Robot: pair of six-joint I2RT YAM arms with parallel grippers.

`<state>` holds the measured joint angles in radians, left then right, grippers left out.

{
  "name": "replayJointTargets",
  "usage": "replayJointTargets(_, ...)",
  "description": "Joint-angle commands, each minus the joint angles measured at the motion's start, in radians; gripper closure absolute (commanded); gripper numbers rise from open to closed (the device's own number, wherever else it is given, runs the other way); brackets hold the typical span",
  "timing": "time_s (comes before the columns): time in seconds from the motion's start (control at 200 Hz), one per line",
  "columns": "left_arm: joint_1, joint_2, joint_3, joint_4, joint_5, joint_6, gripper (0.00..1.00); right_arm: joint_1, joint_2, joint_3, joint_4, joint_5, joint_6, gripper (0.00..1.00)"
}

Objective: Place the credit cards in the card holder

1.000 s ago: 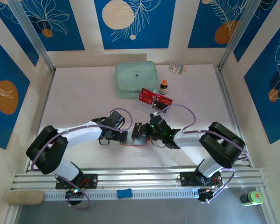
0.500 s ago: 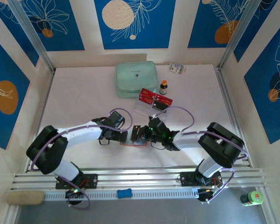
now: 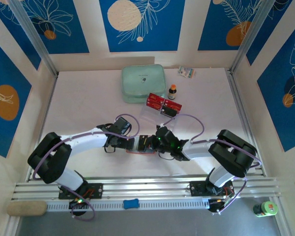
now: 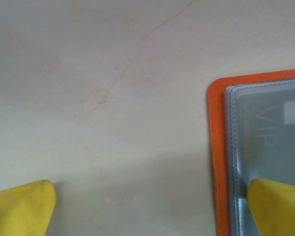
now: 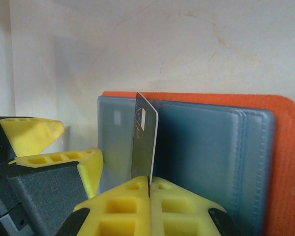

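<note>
**newbie_q:** So what am I looking at? The right gripper (image 5: 148, 188) seems pinched tight on a dark card (image 5: 145, 140), holding it on edge over the card holder (image 5: 211, 147).

**deskbot_dan:** Yep. The holder lies open and flat on the table (image 3: 83, 98), near the front and between the two arms, with its grey pockets facing up. The card's far end lines up with the seam between two pockets. I can't tell if it's actually in a slot yet. The left gripper (image 4: 150, 209) is spread wide with nothing in it. One finger (image 4: 278, 204) presses on the pocket edge, and the other rests on bare table just beside the holder.

**newbie_q:** How would you finish the step?

**deskbot_dan:** My guess is to lay the card flatter so it meets the slot mouth at a shallow angle, then slide it in slowly. A card standing that steep probably jams or bends the plastic. The pressing finger matters too, because without it the holder likely skates away on that smooth top. I'd only let go once most of the card is under the plastic. One pocket already shows a VIP card (image 4: 275, 132), so aim for a free one.

**newbie_q:** And the rest?

**deskbot_dan:** A couple of red cards (image 3: 160, 103) sit further back, next to the green pouch (image 3: 143, 83).
</note>
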<state>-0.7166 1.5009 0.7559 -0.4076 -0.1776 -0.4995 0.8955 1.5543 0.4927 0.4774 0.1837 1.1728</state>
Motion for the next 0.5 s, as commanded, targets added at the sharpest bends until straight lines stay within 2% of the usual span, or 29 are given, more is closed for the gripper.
replayJointTargets(0.0,-0.008,-0.010,-0.020,-0.026,-0.012,-0.008,0.00,0.016,-0.006,-0.020,-0.063,0.008,0.011,1.00)
replayJointTargets(0.495,-0.009,-0.015,-0.024,-0.025,-0.011,-0.013,0.00,0.032,-0.025,-0.039,-0.085,0.015,0.018,1.00)
